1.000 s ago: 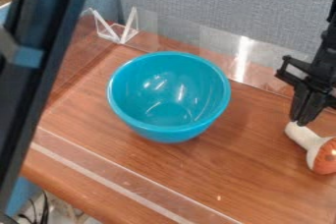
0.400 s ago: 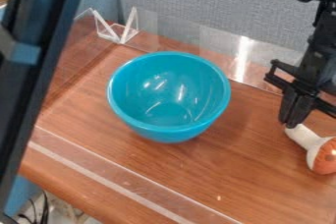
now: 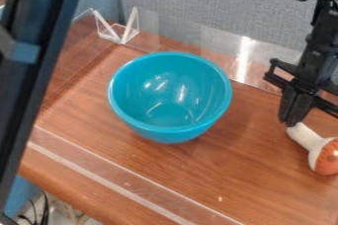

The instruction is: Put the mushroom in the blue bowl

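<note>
The blue bowl (image 3: 169, 97) stands upright and holds nothing, in the middle of the wooden table (image 3: 119, 175). The mushroom (image 3: 318, 146) lies on its side at the right edge, cream stem pointing up-left, orange-brown cap toward the lower right. My gripper (image 3: 298, 116) hangs on the black arm just above and left of the stem, its fingers together and pointing down, holding nothing. The tips hover close over the stem's end; contact is not clear.
A clear plastic stand (image 3: 118, 25) sits at the back left of the table. A dark blurred bar (image 3: 46, 81) crosses the left foreground. A pale wall runs behind the table's rear edge.
The gripper has shifted slightly left and lifted a little from the mushroom's stem. Bowl and mushroom have not moved.
</note>
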Robot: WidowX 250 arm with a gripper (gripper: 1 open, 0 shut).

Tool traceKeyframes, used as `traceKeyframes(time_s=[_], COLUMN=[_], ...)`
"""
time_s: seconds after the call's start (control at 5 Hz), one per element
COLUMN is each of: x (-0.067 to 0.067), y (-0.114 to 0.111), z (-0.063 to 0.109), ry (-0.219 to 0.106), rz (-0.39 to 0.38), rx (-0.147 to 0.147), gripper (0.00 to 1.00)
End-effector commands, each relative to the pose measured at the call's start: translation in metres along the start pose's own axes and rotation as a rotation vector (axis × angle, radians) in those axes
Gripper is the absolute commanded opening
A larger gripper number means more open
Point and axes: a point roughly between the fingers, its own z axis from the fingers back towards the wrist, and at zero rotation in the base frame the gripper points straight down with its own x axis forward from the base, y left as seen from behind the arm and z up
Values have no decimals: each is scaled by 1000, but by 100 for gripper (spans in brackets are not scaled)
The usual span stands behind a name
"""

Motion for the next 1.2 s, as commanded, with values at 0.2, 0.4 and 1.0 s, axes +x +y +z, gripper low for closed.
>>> traceKeyframes(time_s=[0.2,0.4,1.0], x=[3,5,6], y=[6,8,12], z=[34,33,33], ry=[-108,-110,-118], rz=[6,6,6], rx=[-13,-15,-19], gripper=[0,0,0])
